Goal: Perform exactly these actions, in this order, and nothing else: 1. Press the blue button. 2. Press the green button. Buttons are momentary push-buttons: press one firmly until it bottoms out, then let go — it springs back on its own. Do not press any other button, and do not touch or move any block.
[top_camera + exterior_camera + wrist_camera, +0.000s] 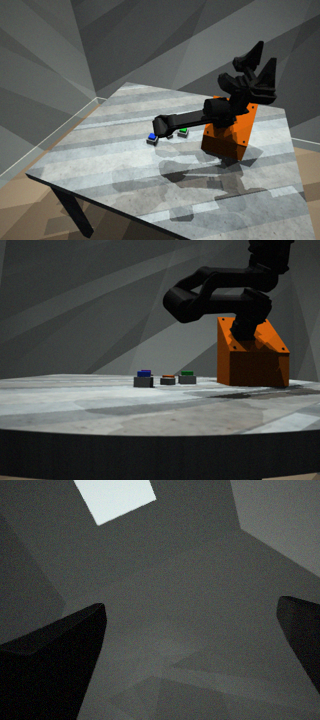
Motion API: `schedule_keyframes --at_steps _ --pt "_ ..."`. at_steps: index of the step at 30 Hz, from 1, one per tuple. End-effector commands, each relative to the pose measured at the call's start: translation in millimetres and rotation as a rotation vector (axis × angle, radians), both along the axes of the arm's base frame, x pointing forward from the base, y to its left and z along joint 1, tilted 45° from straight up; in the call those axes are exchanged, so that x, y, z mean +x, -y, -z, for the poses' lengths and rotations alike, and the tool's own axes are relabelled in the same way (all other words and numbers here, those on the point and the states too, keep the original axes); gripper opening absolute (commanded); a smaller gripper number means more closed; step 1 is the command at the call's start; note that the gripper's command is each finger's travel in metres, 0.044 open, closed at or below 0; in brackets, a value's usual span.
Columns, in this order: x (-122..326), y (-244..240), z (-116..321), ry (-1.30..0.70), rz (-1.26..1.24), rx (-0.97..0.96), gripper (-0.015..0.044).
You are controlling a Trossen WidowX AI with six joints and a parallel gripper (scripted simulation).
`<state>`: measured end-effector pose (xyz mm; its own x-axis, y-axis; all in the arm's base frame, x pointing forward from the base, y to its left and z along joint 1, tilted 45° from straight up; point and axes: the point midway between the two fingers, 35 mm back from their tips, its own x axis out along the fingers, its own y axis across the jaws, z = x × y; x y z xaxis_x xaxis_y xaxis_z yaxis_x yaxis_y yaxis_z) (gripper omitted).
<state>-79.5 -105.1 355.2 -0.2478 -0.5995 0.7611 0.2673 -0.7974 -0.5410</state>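
On table (pixel 103 165): blue button (pixel 152 136), green button (pixel 183 130), each on grey base. My gripper (pixel 259 60) raised high, fingers spread wide, gripping nothing, pointing up.

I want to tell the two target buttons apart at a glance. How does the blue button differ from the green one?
The blue button has a blue cap; the green button a green one. In the exterior view, blue stands at the left of the row, green at the right, nearer the orange base. Both are flat caps on grey housings, untouched.
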Motion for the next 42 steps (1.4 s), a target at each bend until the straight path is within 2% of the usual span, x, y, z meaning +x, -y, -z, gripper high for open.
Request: schedule_keyframes --at_steps 1,7,12,18,24,32,42 --pt "-1 1 0 0.008 -0.009 0.004 0.04" --pt "-14 55 9 0.258 -0.295 0.155 0.04" --pt "0 111 29 0.459 -0.557 0.354 0.04" --pt "53 169 65 0.649 -0.849 0.66 0.04" --pt "135 197 108 0.774 -1.096 1.036 0.04" --pt "248 175 163 0.818 -1.296 1.576 0.04" --pt "355 75 222 0.679 -1.311 2.293 0.04"
